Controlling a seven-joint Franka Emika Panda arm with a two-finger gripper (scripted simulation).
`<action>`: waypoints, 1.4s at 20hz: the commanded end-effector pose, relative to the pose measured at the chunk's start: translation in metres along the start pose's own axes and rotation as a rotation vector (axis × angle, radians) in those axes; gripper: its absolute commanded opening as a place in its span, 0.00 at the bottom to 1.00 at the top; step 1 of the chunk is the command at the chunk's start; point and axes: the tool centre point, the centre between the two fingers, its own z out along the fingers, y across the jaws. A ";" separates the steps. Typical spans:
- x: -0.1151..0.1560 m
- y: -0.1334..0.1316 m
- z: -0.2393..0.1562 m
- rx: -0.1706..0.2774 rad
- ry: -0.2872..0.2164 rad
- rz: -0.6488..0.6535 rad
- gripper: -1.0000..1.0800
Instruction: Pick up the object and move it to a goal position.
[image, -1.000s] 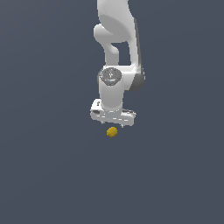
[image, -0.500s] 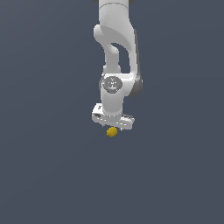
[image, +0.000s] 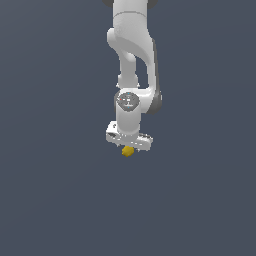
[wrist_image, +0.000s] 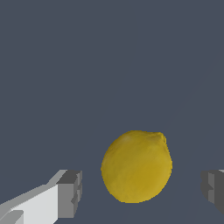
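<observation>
The object (image: 128, 151) is a small yellow-orange roundish lump on the dark grey floor. In the exterior view it shows just under my white gripper (image: 128, 146), whose hand covers its top. In the wrist view the object (wrist_image: 136, 166) is large and lemon-like, lying between my two grey fingertips (wrist_image: 70, 192). The gripper (wrist_image: 142, 189) is open, with a gap on each side of the object. The fingers do not touch it.
The plain dark grey floor (image: 60, 200) surrounds the arm on all sides. Nothing else shows in either view.
The arm has come down. The gripper now sits right over the object, which has not moved.
</observation>
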 end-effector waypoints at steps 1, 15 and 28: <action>-0.001 0.000 0.013 0.000 0.000 0.001 0.96; 0.000 0.000 0.032 -0.001 0.000 0.002 0.00; -0.003 0.011 0.018 0.000 0.000 0.002 0.00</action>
